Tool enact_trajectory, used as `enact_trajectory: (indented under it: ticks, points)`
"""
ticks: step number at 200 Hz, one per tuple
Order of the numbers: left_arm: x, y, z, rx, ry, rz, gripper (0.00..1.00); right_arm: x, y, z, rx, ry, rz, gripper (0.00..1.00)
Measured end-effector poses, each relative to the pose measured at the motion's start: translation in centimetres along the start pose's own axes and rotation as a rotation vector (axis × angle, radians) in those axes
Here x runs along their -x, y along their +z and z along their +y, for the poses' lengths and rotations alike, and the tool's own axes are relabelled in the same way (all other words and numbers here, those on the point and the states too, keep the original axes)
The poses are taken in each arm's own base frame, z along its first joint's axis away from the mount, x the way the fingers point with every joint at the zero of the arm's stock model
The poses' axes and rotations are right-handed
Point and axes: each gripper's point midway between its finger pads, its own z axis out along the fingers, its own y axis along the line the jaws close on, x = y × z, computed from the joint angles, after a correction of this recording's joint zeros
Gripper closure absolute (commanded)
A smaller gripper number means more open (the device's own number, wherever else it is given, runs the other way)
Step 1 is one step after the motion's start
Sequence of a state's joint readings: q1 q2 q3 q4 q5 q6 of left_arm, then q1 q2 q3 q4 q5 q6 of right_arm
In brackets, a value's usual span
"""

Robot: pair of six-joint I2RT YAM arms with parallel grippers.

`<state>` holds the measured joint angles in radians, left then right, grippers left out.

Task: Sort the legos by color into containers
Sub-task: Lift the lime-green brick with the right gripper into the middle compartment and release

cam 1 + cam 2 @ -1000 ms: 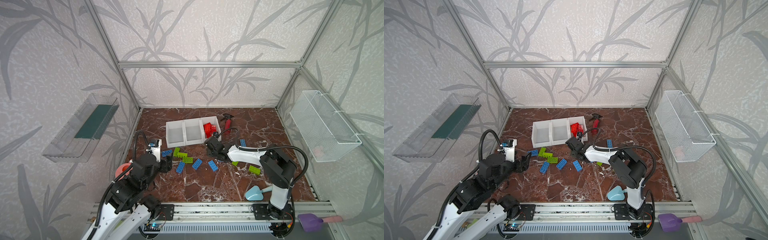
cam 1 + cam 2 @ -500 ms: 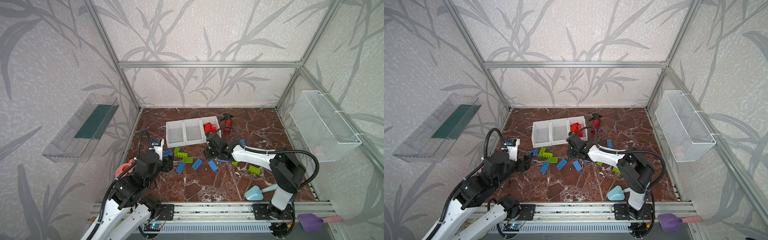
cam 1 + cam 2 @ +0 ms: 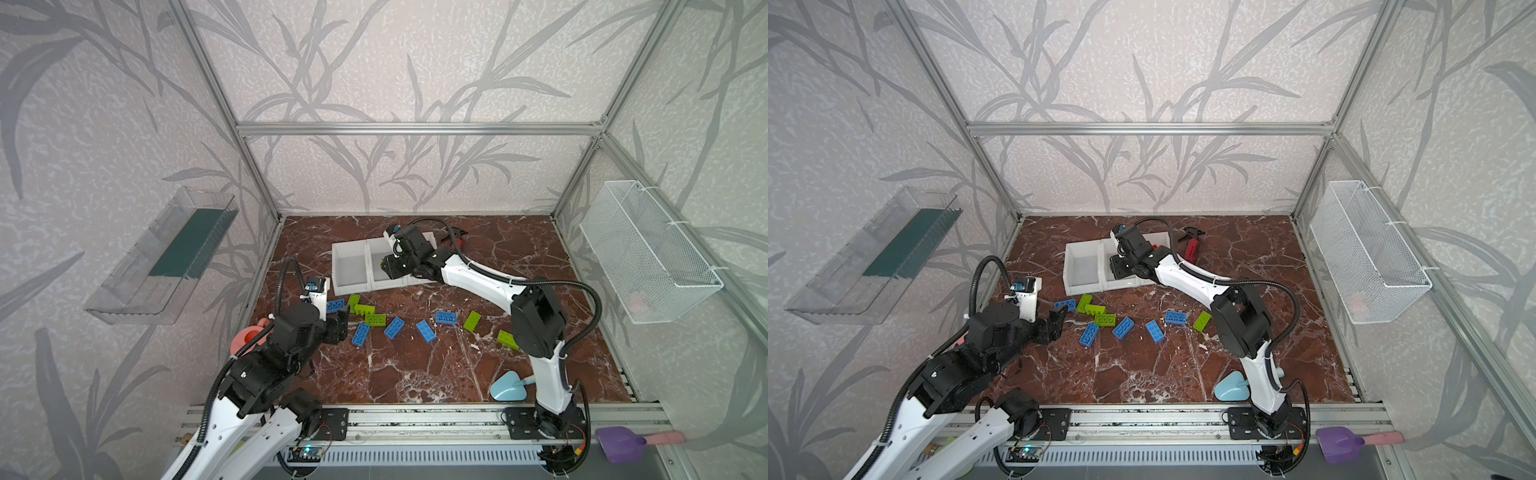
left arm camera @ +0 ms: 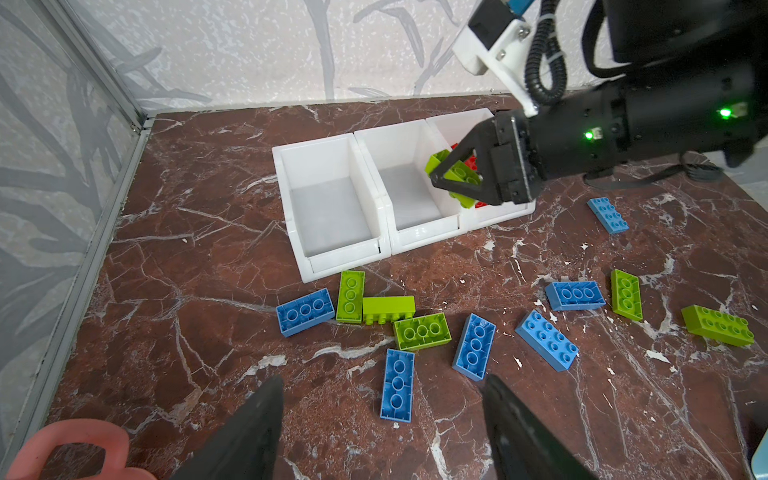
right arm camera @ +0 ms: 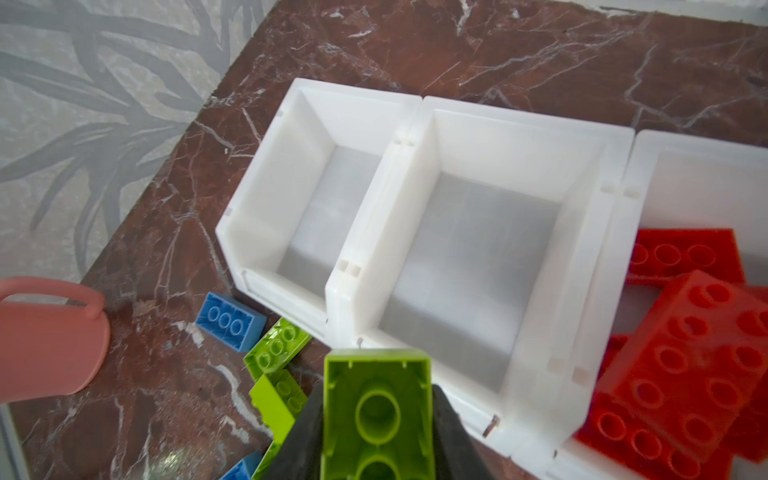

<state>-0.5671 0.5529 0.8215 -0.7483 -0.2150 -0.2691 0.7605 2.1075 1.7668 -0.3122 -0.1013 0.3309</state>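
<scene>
Above the row of white bins [image 4: 332,208], the right jaws are clamped on a lime green brick [image 5: 376,411], pinching its long sides with the hollow underside turned toward the wrist camera. In a top view the brick [image 3: 383,262] hangs over the middle bin [image 5: 469,249], clear of the wall it shares with the end bin [image 5: 702,141], where red bricks [image 5: 685,365] already lie. The middle bin and the far bin [image 5: 316,216] both look bare, so either would serve for green. The nearer, middle one seems the natural choice. The step is the release, and what matters most is placement. The brick should sit clearly inside the middle bin's walls, away from the shared wall, or it may tip over among the red ones. Lowering it below the rim before parting the jaws would keep a light, hard brick from bouncing out or catching on the sloped front lip. A small opening should free it, and the arm can then lift straight up to avoid nudging the joined bins. The left jaws stand open and empty, well above the tabletop [image 3: 415,374] just short of a blue brick [image 4: 397,384] among the loose bricks. They sit well apart from the bins and should stay out of the drop path.
</scene>
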Motion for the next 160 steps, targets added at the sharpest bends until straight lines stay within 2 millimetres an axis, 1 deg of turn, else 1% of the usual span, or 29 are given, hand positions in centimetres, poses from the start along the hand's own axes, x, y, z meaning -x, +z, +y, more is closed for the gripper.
enact_trajectory:
  ticks: [27, 54, 76, 90, 103, 121, 146, 160]
  points:
    - [-0.2, 0.2, -0.1, -0.002, 0.002, 0.009, 0.24, 0.6, 2.2, -1.6, -0.018, 0.013, 0.020, 0.76]
    - [-0.4, 0.4, -0.2, -0.003, 0.005, 0.019, 0.24, 0.9, 3.4, -3.1, -0.033, 0.031, 0.037, 0.61]
    - [-0.5, 0.6, -0.2, -0.004, 0.009, 0.027, 0.24, 1.6, 3.9, -3.7, -0.019, 0.051, 0.037, 0.46]
    - [-0.6, 0.7, -0.2, -0.003, 0.013, 0.032, 0.24, 2.1, 4.1, -3.7, -0.009, 0.058, 0.031, 0.38]
    - [-0.6, 0.8, -0.3, -0.003, 0.015, 0.038, 0.23, 2.4, 4.0, -3.9, -0.009, 0.061, 0.027, 0.34]
    - [-0.9, 1.1, -0.5, -0.005, 0.020, 0.055, 0.23, 2.7, 3.9, -3.9, -0.005, 0.059, 0.021, 0.31]
    - [-1.3, 1.7, -0.6, -0.004, 0.029, 0.085, 0.20, 2.8, 3.7, -3.7, 0.000, 0.050, 0.016, 0.27]
    - [-1.4, 1.9, -0.7, -0.004, 0.031, 0.091, 0.17, 2.3, 2.9, -3.7, -0.002, 0.043, 0.018, 0.24]
